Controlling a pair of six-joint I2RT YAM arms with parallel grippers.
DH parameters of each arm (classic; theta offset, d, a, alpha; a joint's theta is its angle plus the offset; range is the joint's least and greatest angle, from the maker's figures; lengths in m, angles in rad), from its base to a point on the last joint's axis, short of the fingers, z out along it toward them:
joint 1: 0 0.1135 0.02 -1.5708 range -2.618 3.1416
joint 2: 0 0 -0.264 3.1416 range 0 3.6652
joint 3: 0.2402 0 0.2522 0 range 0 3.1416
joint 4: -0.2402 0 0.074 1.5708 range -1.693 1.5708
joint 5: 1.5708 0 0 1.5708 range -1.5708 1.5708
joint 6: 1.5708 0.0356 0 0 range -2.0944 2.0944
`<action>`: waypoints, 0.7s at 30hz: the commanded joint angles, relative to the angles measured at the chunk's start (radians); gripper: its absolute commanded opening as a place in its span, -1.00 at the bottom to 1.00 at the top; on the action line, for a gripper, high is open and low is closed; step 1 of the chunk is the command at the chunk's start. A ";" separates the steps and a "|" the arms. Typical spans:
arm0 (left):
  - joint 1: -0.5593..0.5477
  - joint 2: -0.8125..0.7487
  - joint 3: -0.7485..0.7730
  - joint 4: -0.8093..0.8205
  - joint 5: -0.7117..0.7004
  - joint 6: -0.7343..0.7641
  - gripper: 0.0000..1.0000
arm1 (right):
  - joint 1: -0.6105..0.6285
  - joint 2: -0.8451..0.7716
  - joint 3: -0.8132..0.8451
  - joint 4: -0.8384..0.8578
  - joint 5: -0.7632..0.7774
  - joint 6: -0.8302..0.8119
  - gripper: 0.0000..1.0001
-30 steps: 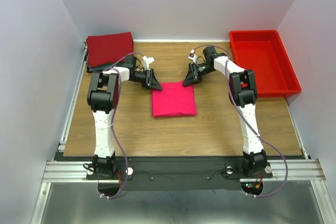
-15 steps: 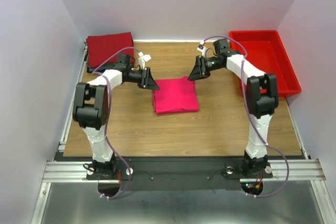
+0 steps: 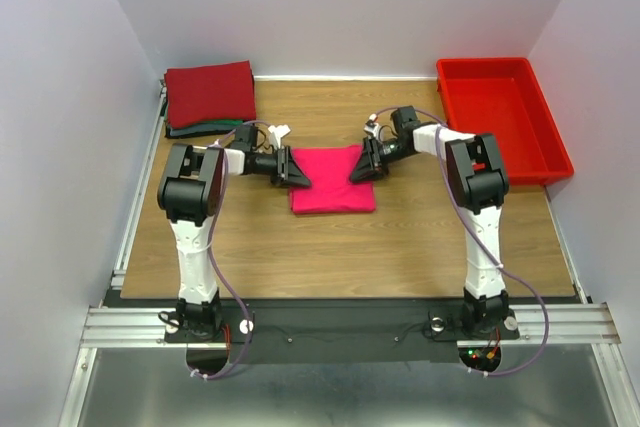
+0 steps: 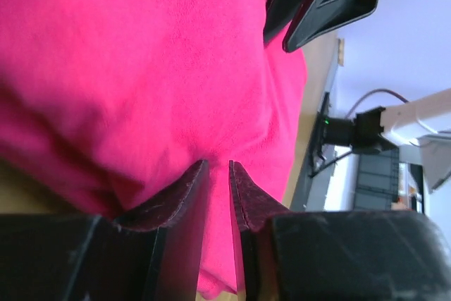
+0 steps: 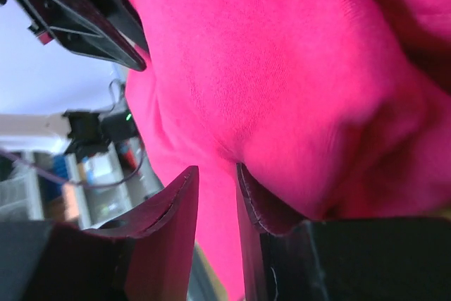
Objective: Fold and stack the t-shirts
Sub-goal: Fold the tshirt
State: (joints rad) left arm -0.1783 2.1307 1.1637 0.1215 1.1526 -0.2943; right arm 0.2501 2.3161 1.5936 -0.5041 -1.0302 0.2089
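A bright pink t-shirt point(image 3: 333, 185) lies folded into a square in the middle of the table. My left gripper point(image 3: 297, 169) is at its left far edge, and the jaws are closed to a thin slit on a pinch of pink cloth point(image 4: 141, 68). My right gripper point(image 3: 360, 167) is at the right far edge. One of its fingers is tucked under the pink fabric point(image 5: 282, 68) and cloth fills the narrow gap between the jaws. At the back left corner is a stack of folded t-shirts point(image 3: 208, 93), dark red on top with green and dark edges point(image 3: 193, 131) showing under it.
A red plastic bin point(image 3: 552, 143) stands at the back right, close behind the right arm. An aluminium rail point(image 3: 140, 187) runs along the table's left edge. White walls close in the back and both sides.
The right gripper came off the shirt's far right corner, lifted away and came back down on its right edge. The left gripper stayed on the shirt, which shifted slightly toward the back.
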 commanded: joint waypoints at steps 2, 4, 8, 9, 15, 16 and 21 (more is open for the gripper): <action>0.059 -0.008 0.093 -0.035 -0.149 0.069 -0.37 | -0.049 0.002 0.080 0.061 0.167 -0.028 -0.31; 0.066 -0.050 0.103 -0.075 -0.117 0.093 -0.40 | -0.048 -0.052 0.085 0.059 0.138 -0.031 -0.31; 0.036 -0.176 0.045 -0.083 0.014 0.087 -0.46 | -0.019 -0.156 0.011 0.059 0.087 -0.002 -0.30; 0.020 -0.204 0.028 -0.083 0.044 0.084 -0.46 | -0.008 -0.202 -0.009 0.061 0.070 0.019 -0.31; -0.121 -0.324 -0.073 -0.031 0.064 0.044 -0.46 | 0.087 -0.307 -0.164 0.104 0.028 0.095 -0.31; -0.130 -0.322 -0.096 -0.017 0.058 0.032 -0.46 | 0.087 -0.305 -0.182 0.131 0.027 0.105 -0.31; -0.144 -0.220 -0.154 0.147 -0.008 -0.098 -0.43 | 0.089 -0.230 -0.247 0.167 0.054 0.122 -0.31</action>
State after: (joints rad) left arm -0.3496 1.8385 1.0523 0.1768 1.1767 -0.3073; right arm 0.3614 2.0315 1.3907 -0.3950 -0.9878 0.2951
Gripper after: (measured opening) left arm 0.277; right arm 0.345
